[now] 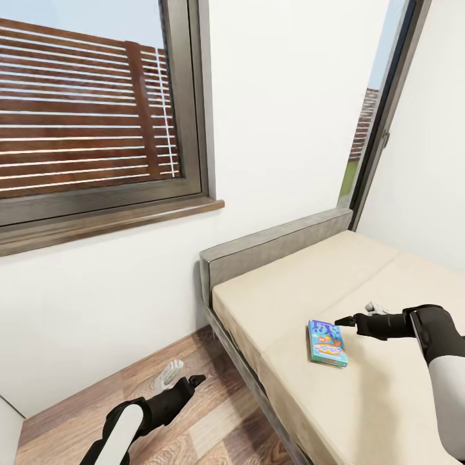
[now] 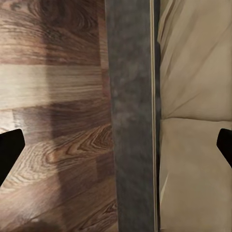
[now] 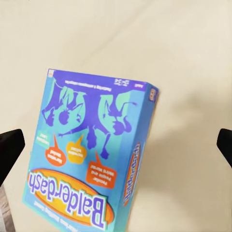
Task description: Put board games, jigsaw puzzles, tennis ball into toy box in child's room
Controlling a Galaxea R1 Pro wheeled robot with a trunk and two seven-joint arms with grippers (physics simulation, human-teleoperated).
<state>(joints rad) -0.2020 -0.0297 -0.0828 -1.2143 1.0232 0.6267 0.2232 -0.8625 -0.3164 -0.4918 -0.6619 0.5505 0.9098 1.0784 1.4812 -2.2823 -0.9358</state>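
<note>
The right gripper is held just above the cream mattress, jaws spread wide with nothing between them; in the right wrist view its dark fingertips are seen at the frame's two edges. Just beside the jaws, a flat teal-blue "Balderdash" board game box lies on the mattress, untouched. The left gripper is positioned low over the brown wood-plank floor, jaws likewise open and empty, next to the grey upholstered bed frame. A brown-framed window is set in the white wall behind.
</note>
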